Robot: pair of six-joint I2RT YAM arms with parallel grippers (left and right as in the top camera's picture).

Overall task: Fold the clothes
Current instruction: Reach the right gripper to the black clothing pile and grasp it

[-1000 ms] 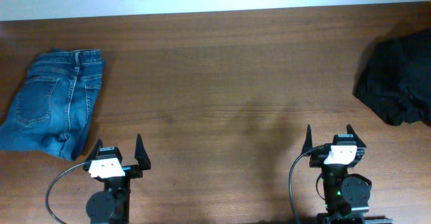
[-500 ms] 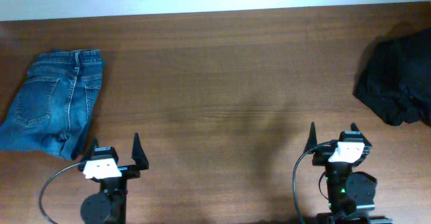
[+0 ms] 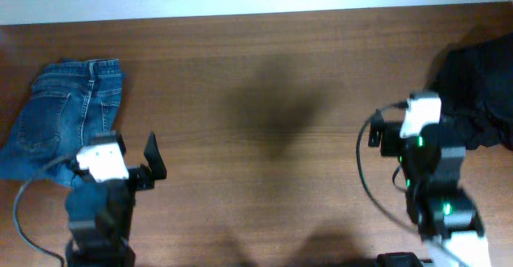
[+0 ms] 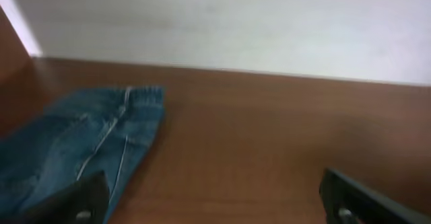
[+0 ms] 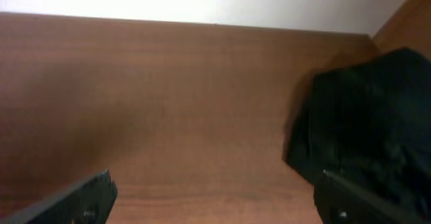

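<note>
Overhead view: wooden table [image 3: 264, 66] with two lots of garments at opposite edges; the bare middle is judged the working ground for folding.
Clothes [image 3: 473, 82]: crumpled black heap at 3 o'clock on the table, loose and unfolded against the edge; no label can be made out.
Jeans [image 3: 64, 115]: blue pair at 9 o'clock, lying flat and doubled over, apparently a finished piece set aside.
Right gripper [image 5: 219, 204]: jaws spread wide, nothing between them; close to the heap's 8 o'clock side without touching it. Its wrist camera shows the heap at 3 o'clock, judged the approach for a first pick.
Left gripper [image 4: 219, 204]: jaws wide and empty, above the 5 o'clock corner of the jeans, gripping nothing.
Step judged: start of the task; the heap must be drawn toward centre and spread.
</note>
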